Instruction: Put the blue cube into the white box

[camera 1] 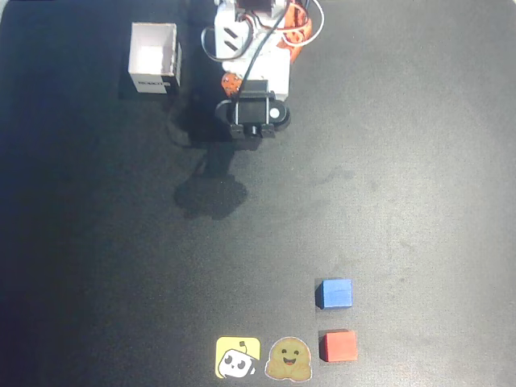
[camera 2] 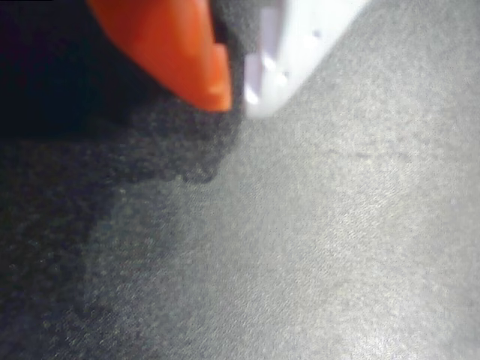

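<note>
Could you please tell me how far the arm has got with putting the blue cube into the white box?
Nothing looks done yet. In the overhead view the blue cube sits on the dark table just above the red cube, far from the white box, which looks empty. The pincer holds nothing, its tips close together over bare table. Reaching, grasping, carrying and dropping all remain.

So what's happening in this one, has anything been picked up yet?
Nothing has been picked up. In the overhead view the arm sits folded at the top of the table, near the white box. The blue cube lies far off toward the bottom, just above the red cube, beside two stickers. In the wrist view the fingers are nearly together, holding nothing, over bare table.
</note>
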